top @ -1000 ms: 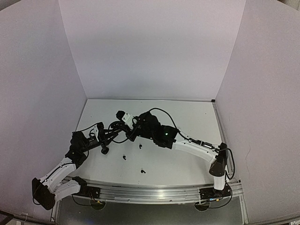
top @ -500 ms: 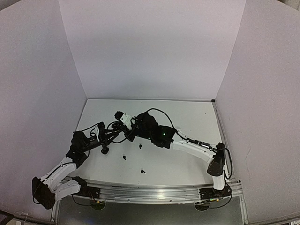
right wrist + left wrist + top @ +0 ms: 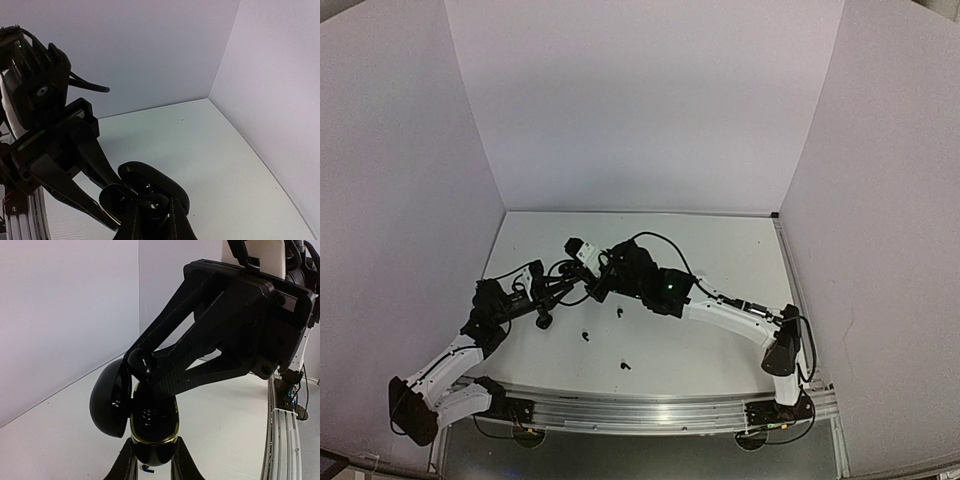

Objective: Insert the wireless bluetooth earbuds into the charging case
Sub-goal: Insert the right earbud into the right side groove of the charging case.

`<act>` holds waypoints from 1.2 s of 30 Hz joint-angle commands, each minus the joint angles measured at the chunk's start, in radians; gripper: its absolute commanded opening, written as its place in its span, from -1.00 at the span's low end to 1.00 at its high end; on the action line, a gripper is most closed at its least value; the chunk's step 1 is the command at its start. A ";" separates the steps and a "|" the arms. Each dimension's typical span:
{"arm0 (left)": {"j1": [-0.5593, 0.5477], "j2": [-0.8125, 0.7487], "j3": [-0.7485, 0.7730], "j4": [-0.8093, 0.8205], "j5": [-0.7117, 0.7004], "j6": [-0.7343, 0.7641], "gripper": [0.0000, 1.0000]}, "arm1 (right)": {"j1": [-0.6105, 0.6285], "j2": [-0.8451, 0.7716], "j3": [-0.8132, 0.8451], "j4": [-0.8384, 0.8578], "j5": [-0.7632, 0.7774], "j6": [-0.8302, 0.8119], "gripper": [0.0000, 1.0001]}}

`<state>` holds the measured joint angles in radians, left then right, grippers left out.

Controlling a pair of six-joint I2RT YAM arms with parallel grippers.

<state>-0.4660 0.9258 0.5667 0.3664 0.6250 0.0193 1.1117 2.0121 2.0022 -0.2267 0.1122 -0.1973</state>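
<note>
Black open case [image 3: 150, 425] stays clamped in the left hand [image 3: 152, 462]. Just above it, the right hand [image 3: 142, 365], apparently pinching a bud [image 3: 145, 358], has barely shifted, so insertion looks unfinished.

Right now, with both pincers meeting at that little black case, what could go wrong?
The left pincer grips the case only by its lower end, so a push from the right pincer might tip it or make it slip. The right pincer's tips sit at the open mouth, close by the lid; a nudge might swing it shut.
</note>
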 commanded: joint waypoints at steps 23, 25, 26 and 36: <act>-0.005 -0.002 0.024 0.055 0.015 -0.007 -1.00 | 0.006 -0.020 0.007 -0.033 0.024 0.035 -0.54; -0.005 -0.002 0.024 0.056 0.016 -0.007 -1.00 | 0.005 -0.019 0.009 -0.033 0.024 0.035 -0.51; -0.005 -0.002 0.023 0.056 0.017 -0.007 -1.00 | 0.005 -0.019 0.009 -0.033 0.023 0.035 -0.50; -0.005 -0.007 0.019 0.059 0.012 -0.007 -1.00 | 0.006 -0.031 -0.006 -0.033 0.042 0.051 -0.48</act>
<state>-0.4660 0.9306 0.5667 0.3647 0.6254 0.0196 1.1118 2.0121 2.0022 -0.2333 0.1337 -0.1620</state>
